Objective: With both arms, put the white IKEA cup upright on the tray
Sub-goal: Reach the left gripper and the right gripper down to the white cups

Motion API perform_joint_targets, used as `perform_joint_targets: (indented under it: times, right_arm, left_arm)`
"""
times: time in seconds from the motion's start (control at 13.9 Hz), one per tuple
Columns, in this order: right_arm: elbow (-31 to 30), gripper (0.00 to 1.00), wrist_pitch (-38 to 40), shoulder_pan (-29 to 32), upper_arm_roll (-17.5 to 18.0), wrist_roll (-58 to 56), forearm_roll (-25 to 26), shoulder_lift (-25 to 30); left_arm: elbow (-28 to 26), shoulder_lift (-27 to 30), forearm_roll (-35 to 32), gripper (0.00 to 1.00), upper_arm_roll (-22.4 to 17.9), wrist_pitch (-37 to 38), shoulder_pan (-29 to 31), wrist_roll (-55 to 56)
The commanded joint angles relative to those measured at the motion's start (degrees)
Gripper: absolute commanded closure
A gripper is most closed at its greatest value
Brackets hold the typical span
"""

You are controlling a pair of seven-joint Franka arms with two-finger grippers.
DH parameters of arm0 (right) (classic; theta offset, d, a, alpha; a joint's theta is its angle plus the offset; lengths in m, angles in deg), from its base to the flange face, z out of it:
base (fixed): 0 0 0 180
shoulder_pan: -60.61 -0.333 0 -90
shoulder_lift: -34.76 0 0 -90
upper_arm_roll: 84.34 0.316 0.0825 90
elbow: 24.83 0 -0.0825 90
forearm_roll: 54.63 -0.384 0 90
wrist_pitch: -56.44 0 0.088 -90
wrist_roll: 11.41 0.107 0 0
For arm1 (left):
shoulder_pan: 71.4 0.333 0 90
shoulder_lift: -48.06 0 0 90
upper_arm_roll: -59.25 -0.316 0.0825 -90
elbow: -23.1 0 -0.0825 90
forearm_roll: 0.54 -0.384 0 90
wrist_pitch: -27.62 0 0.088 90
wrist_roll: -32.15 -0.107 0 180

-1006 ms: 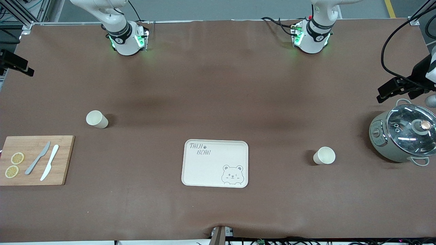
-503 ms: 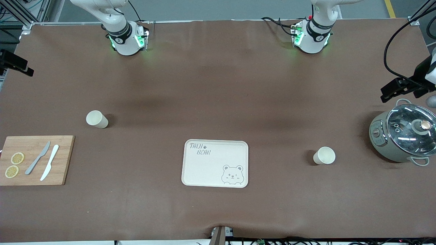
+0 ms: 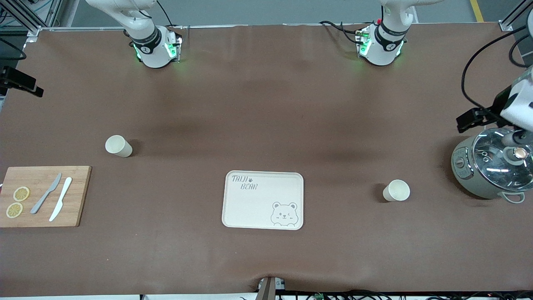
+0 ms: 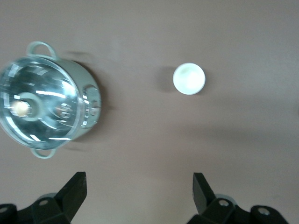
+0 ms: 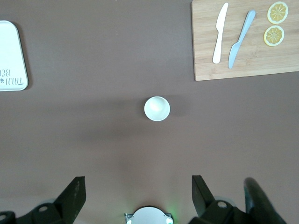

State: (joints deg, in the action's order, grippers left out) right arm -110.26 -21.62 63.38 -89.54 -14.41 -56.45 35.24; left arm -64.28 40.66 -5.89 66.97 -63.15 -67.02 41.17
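The cream tray [image 3: 263, 200] with the bear face lies in the middle of the table, nearer the front camera; its corner shows in the right wrist view [image 5: 11, 49]. One white cup [image 3: 396, 190] stands upright toward the left arm's end and also shows in the left wrist view [image 4: 188, 78]. A second white cup [image 3: 118, 146] stands upright toward the right arm's end and shows in the right wrist view [image 5: 156, 108]. My left gripper [image 4: 138, 189] [image 3: 472, 118] is open and empty, high over the table beside the pot. My right gripper [image 5: 138, 191] is open and empty, high at the table's edge [image 3: 25, 83].
A grey pot with a glass lid [image 3: 493, 166] stands at the left arm's end, beside the cup there [image 4: 44, 109]. A wooden cutting board [image 3: 43, 196] with two knives and lemon slices lies at the right arm's end [image 5: 243, 42].
My left hand has come farther into the front view, above the pot's edge. My right gripper has drifted slightly along the table's edge. Cups and tray have not moved.
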Motion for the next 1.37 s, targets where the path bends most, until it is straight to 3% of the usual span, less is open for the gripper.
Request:
perform_joint_targets:
  times: [0.0,0.07,0.36,0.57,0.72,1.08,1.29]
  right_arm:
    - [0.7,0.0,0.3,0.9,0.5,0.3,0.1,-2.5]
    - [0.7,0.0,0.0,1.0,0.4,0.2,0.2,-2.7]
    - [0.7,0.0,0.2,0.5,0.5,0.4,0.3,-7.9]
    - [0.1,0.0,-0.5,1.1,0.5,0.9,0.3,-11.0]
    - [-1.7,0.0,-2.7,0.9,0.5,1.2,0.2,-13.8]
    - [-15.6,0.0,-19.1,3.6,0.5,1.2,-0.2,-13.6]
    - [-24.6,0.0,-26.9,4.1,0.5,1.3,-1.0,-13.6]
  left_arm:
    - [0.5,-4.8,1.1,0.0,-0.1,-0.1,0.3,1.4]
    - [-0.7,-5.9,0.5,0.0,-0.2,-1.0,0.4,1.5]
    - [-8.7,-8.1,1.2,0.0,0.2,-18.0,3.3,1.5]
    - [-11.5,-13.5,1.3,0.0,0.3,-25.4,3.5,1.5]
    - [-15.9,-13.7,2.2,0.0,0.5,-31.9,3.8,1.6]
    - [-17.0,-18.3,5.4,0.0,0.5,-40.3,3.4,1.5]
    - [-16.3,-20.8,7.3,0.14,0.5,-43.1,2.8,1.5]
